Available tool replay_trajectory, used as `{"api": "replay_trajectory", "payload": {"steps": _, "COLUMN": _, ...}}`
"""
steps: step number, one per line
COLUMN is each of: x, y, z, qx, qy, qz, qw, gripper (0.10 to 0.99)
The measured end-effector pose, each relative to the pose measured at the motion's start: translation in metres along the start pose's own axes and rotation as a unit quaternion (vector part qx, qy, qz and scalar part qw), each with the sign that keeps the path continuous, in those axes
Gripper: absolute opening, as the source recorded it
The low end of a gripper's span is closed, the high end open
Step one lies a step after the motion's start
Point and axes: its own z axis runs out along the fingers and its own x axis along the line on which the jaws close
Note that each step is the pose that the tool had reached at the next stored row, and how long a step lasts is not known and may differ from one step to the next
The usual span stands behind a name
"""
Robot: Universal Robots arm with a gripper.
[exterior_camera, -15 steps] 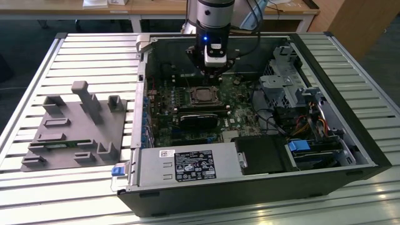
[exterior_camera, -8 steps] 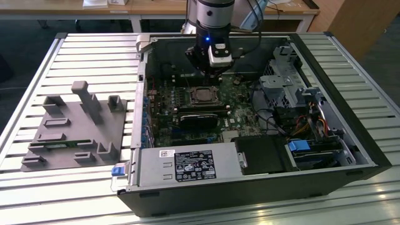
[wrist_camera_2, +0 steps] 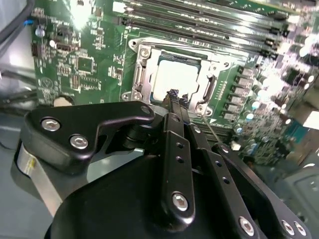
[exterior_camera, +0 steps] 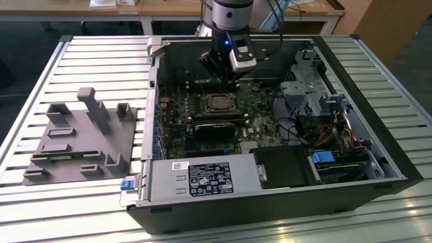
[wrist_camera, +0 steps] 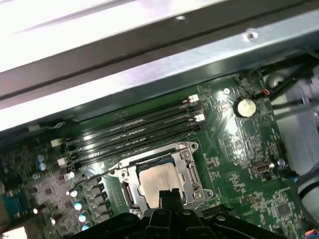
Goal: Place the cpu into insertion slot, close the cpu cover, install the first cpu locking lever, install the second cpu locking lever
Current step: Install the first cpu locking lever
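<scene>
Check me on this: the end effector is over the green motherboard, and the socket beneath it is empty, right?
Not empty: the second wrist view shows the cpu seated in it, framed by the cpu cover. The end effector is over the green motherboard, as you said.

Claw (wrist_camera_2: pixel 176 97) pinched closed (arm (exterior_camera: pixel 230 17) pointing downward).
</scene>
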Motion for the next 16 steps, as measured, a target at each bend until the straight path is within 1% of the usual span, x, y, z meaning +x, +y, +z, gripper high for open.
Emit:
{"api": "replay_trajectory", "payload": {"steps": 4, "x": 0.0000, "y": 0.0000, "z": 0.0001, "qx": -0.0012, "qy": 0.0002, "qz": -0.034, "qw": 0.9994, "gripper": 0.106}}
{"api": "replay_trajectory", "payload": {"steps": 8, "x": 0.0000, "y": 0.0000, "z": 0.0002, "qx": -0.0026, "qy": 0.0005, "qz": -0.066, "qw": 0.9978, "gripper": 0.106}}
{"api": "replay_trajectory", "payload": {"steps": 11, "x": 0.0000, "y": 0.0000, "z": 0.0003, "qx": -0.0031, "qy": 0.0006, "qz": -0.092, "qw": 0.9958, "gripper": 0.106}}
{"api": "replay_trajectory", "payload": {"steps": 16, "x": 0.0000, "y": 0.0000, "z": 0.0003, "qx": -0.0045, "qy": 0.0008, "qz": -0.132, "qw": 0.9912, "gripper": 0.106}}
